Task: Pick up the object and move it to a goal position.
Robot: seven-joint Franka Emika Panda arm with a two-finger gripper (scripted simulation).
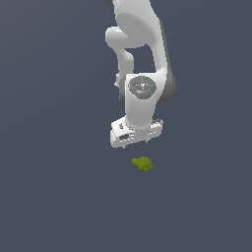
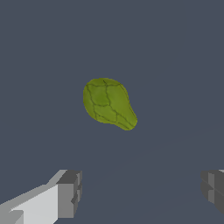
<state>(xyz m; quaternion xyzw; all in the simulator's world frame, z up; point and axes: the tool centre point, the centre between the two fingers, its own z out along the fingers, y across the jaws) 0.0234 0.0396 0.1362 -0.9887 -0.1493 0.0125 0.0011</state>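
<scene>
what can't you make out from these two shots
- Gripper fingertips: the exterior view hides them behind the hand body; the wrist view's edge cuts both fingers, so only their pad ends show.
- Underside of the green object: hidden in both views.
- Gap between gripper and object: neither view shows height clearly.
- Goal position: no marker visible in either view.
- Arm base: cut off by the exterior view's top edge.

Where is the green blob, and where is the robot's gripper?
green blob [image 2: 107, 103]: wrist view, middle of its wide rounded part.
gripper [image 2: 140, 192]: wrist view, open gap midway between the fingertips.
</scene>
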